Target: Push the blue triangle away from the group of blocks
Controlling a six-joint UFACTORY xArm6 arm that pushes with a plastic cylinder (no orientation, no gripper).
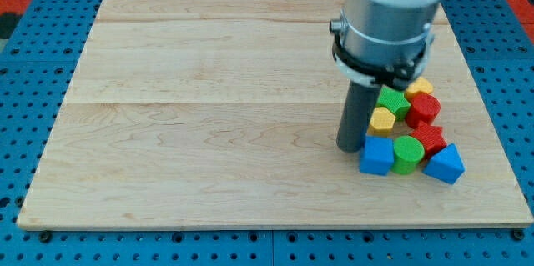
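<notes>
Blocks are seen gathered in one tight cluster at the view's right, on a pale wooden board (209,133) that lies on a blue pegboard (33,66). No fingers are fitted to the arm (392,16), so no spread or pinch can be told; only my tip (351,148) is shown, set down on the board at the cluster's left edge.

Just to the view's right of my tip, and slightly toward the view's bottom, a blue cube (376,156) is found, touching the tip or nearly so; which cannot be told. Directly to the tip's right and a little higher, a yellow block (382,120) is placed, with a green block (392,101) above it. Farther right of the tip, a green cylinder (407,153) is stood beside the blue cube, and a red block (431,138) and another red block (424,109) are packed behind it. A yellow block at the top (420,86) is partly hidden by the arm.

The blue triangle (445,164) is located at the cluster's far right corner, well apart from my tip, against the green cylinder and the lower red block.
</notes>
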